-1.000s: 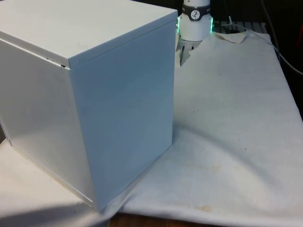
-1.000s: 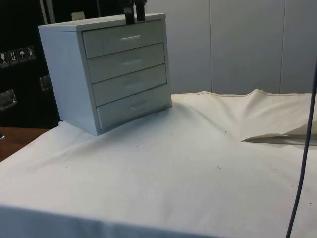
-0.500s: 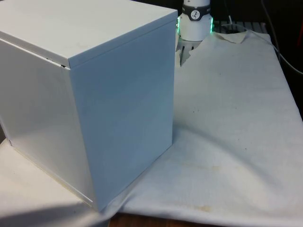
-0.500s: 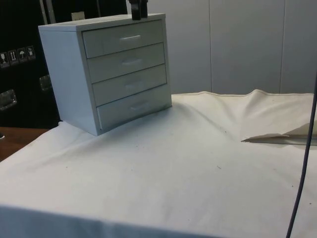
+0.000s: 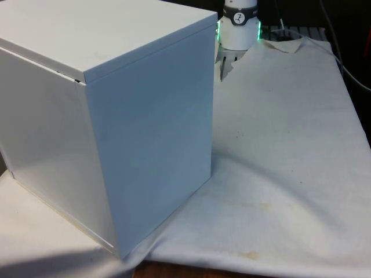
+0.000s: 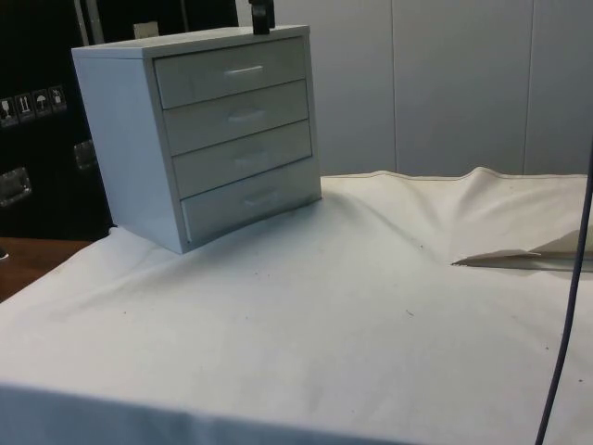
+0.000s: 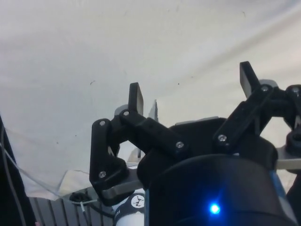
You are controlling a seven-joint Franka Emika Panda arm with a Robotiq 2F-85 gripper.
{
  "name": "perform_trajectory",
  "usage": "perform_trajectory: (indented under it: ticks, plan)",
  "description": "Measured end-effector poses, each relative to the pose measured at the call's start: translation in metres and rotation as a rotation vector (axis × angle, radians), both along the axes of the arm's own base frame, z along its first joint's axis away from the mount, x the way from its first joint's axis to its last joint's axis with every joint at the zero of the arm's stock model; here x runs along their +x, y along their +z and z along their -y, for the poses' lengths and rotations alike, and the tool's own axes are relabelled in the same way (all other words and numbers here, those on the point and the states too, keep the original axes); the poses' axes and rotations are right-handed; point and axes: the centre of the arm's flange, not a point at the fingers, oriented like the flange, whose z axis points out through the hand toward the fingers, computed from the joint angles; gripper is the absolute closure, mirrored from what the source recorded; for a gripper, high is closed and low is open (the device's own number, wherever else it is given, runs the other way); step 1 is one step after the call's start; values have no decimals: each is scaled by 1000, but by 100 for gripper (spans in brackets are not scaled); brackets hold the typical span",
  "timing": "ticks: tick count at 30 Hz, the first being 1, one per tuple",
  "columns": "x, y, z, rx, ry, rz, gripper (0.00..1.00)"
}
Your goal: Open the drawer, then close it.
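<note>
Drawers [image 6: 233, 70] shut — gripper [image 6: 260, 16] above

White cloth [image 6: 352, 315], pale wall panels [image 6: 454, 83], dark cabinets [image 6: 42, 111]

Camera layout: two fixed views, one wrist-mounted.
Front view sits close behind the chest of drawers [image 5: 110, 116]; side view faces its drawer fronts; both share the cloth-covered surface [image 6: 371, 306].

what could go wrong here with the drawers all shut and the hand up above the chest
1. All four drawers of the chest of drawers look shut, and the hand is open over bare cloth, holding nothing, so the opening may not have started.
2. The top handle is slim; a slightly misaligned approach could miss it.
3. The chest rests on loose cloth and might slide when pulled.
</note>
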Motion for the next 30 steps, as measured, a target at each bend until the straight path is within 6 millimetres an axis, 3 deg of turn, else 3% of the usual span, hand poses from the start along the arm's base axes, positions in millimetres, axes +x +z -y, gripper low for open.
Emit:
perform_trajectory:
  ticks: [30]
  plan:
    - [6, -4, 6, -91, 99, 6, 0]
